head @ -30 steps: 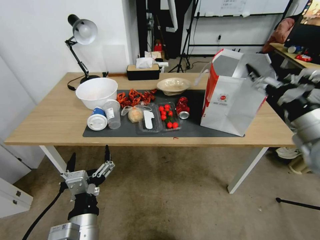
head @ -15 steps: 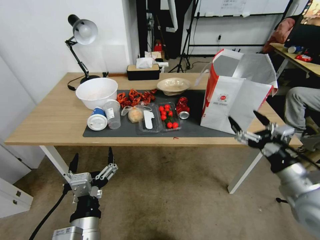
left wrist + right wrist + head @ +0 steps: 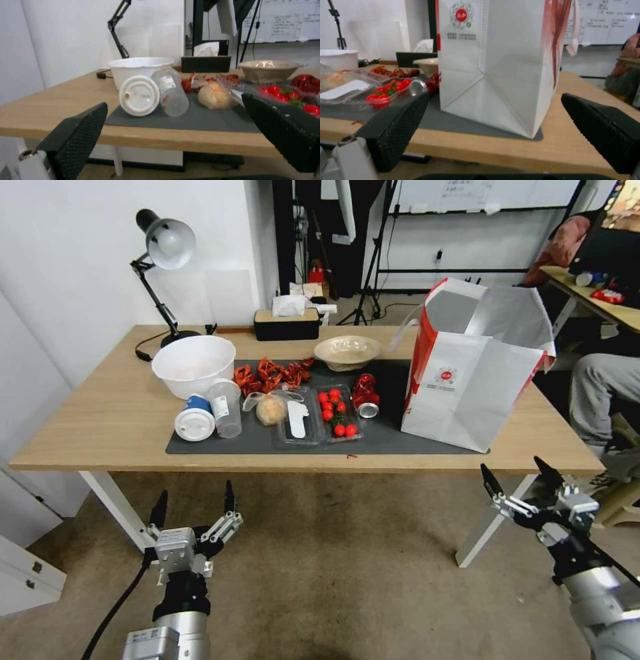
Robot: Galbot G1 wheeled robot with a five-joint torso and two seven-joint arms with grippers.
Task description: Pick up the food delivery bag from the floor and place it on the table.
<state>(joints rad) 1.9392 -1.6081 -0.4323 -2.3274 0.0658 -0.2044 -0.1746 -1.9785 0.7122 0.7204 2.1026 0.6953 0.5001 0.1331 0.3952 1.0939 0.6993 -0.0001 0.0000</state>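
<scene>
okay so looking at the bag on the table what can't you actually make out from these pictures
- Inside of the food delivery bag: head view, hidden by its own walls and foil flaps.
- Small print under the bag's logo: right wrist view, too small to read.
- Bag's top: right wrist view, cut off by the edge.
- Whiteboard writing: blurred.

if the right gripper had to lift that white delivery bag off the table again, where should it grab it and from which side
Probably the open top rim of the food delivery bag, from above on its right side. The bag stands upright on the table, too wide for the open right gripper to span, while the rim is a thin, exposed edge. The left gripper hangs low in front of the table.
</scene>
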